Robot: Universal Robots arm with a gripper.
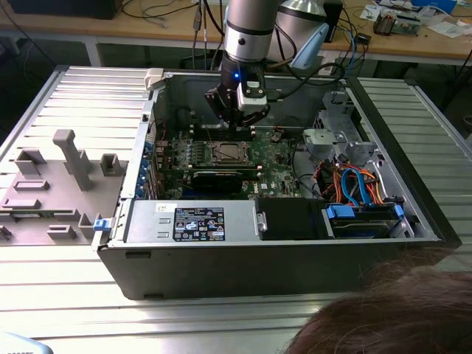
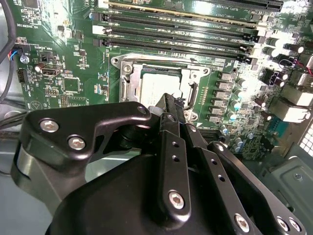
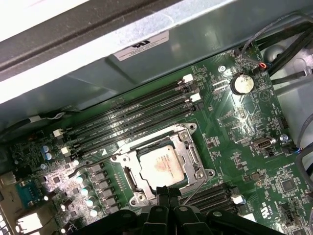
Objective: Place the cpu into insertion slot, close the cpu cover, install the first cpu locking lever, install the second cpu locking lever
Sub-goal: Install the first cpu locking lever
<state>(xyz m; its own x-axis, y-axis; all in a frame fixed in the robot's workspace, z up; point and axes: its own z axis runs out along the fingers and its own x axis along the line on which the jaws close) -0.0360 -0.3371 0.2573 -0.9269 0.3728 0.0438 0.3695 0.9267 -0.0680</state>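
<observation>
Exterior view: you see the gripper (image 1: 234, 124) inside the computer case (image 1: 295, 258), just above the insertion slot (image 1: 227, 153).
Second wrist view: your jaws are pressed together, tips over the cpu (image 2: 156, 85).
First wrist view: cpu seated in the slot, cpu cover (image 3: 187, 155) flat around it.

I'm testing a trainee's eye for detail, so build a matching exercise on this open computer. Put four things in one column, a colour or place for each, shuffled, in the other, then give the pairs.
Things:
1. chip
2. board
3. long slots
4. flat cables

Descriptions:
A. green
B. blue and orange
C. black
D. silvery grey, inside a metal frame

Pairs: 1-D; 2-A; 3-C; 4-B
</observation>
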